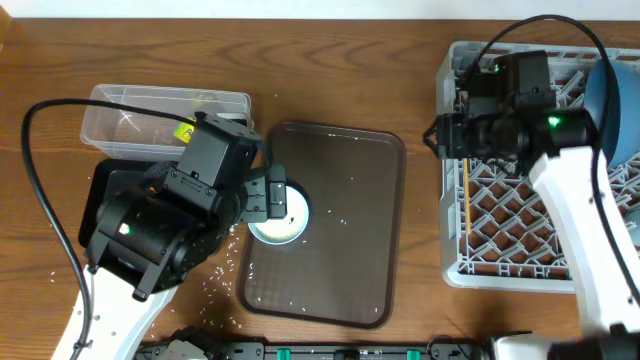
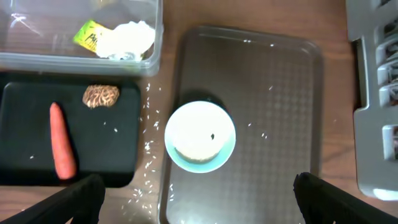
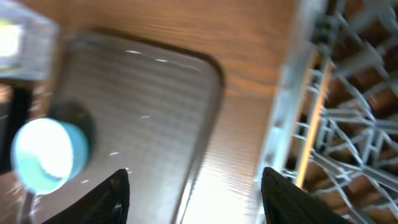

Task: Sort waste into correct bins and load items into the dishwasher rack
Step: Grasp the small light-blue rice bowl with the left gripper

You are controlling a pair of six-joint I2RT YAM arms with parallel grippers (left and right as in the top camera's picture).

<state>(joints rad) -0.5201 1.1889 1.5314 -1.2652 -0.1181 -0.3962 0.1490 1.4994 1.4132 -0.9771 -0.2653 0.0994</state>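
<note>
1. Left pincer [image 2: 200, 198]: spread, empty, above light-blue cup [image 2: 200, 137] on serving tray [image 2: 280, 124].
2. Right pincer [image 3: 199, 199]: spread, empty, at dishwasher rack [image 1: 500, 250] edge.
3. Binned: carrot [image 2: 62, 149], food piece [image 2: 101, 96] in black tray [image 2: 112, 143]; wrapper [image 2: 90, 34], tissue [image 2: 130, 37] in clear tub [image 2: 37, 59].
4. Racked: blue dish [image 1: 615, 90], chopstick [image 1: 467, 200].
5. Outstanding: light-blue cup, rice grains [image 2: 148, 146] on tabletop [image 2: 171, 18].

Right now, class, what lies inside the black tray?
An orange carrot and a brown food piece. A finger of the left claw hides part of the black tray's near edge.

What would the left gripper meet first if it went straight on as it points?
Probably the small light-blue cup on the brown serving tray, ahead of the left gripper; depth is unclear.
</note>
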